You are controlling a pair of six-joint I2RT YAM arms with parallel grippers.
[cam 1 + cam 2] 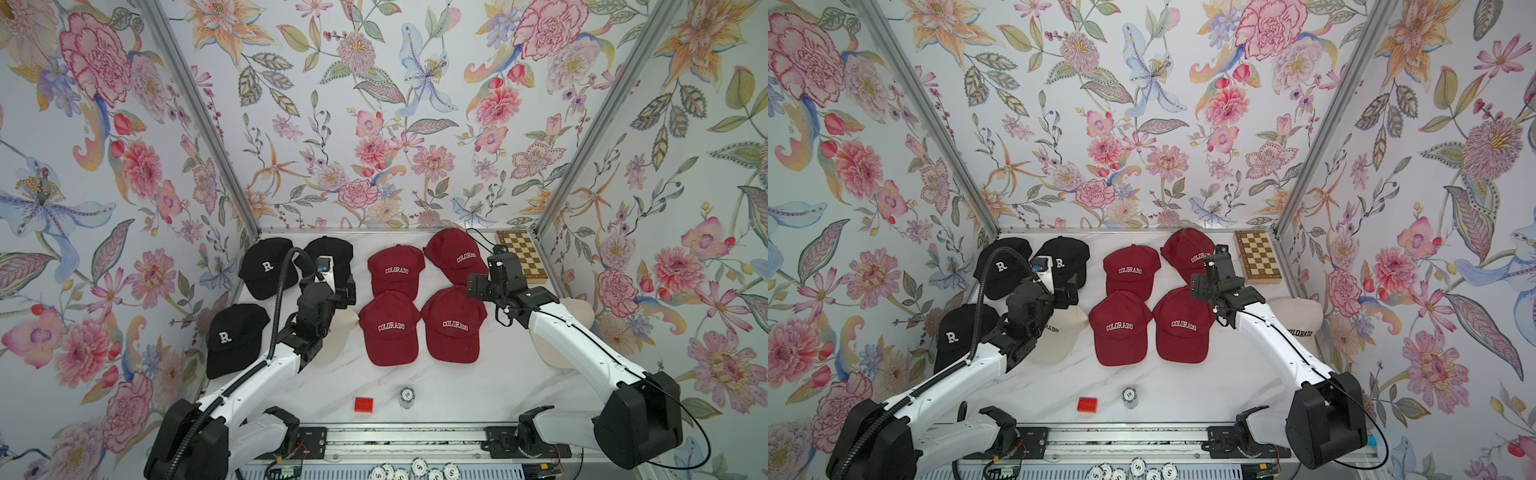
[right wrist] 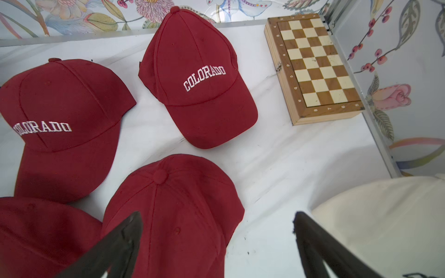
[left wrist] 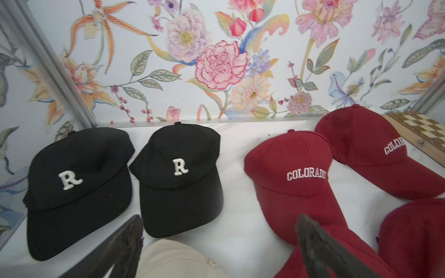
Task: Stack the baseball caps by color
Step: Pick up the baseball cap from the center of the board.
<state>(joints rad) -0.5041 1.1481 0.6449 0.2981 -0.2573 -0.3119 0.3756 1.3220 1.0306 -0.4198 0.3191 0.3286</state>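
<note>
Three black "R" baseball caps lie at the left: two at the back (image 1: 266, 268) (image 3: 178, 175) and one in front (image 1: 232, 336). Several dark red "COLORADO" caps (image 1: 395, 270) (image 1: 453, 324) (image 2: 199, 79) fill the middle. One cream cap (image 1: 1054, 332) lies under my left arm, another (image 1: 1300, 320) under my right arm. My left gripper (image 1: 338, 282) (image 3: 220, 235) hovers open above the cream cap's crown, near the second black cap. My right gripper (image 1: 488, 274) (image 2: 218, 231) hangs open and empty between a front red cap and the right cream cap (image 2: 385, 221).
A wooden chessboard (image 1: 519, 257) lies in the back right corner. A red brick (image 1: 363, 404) and a stack of poker chips (image 1: 407, 397) sit near the front edge, with more chips (image 1: 415, 469) below the rail. Flowered walls close in the table on three sides.
</note>
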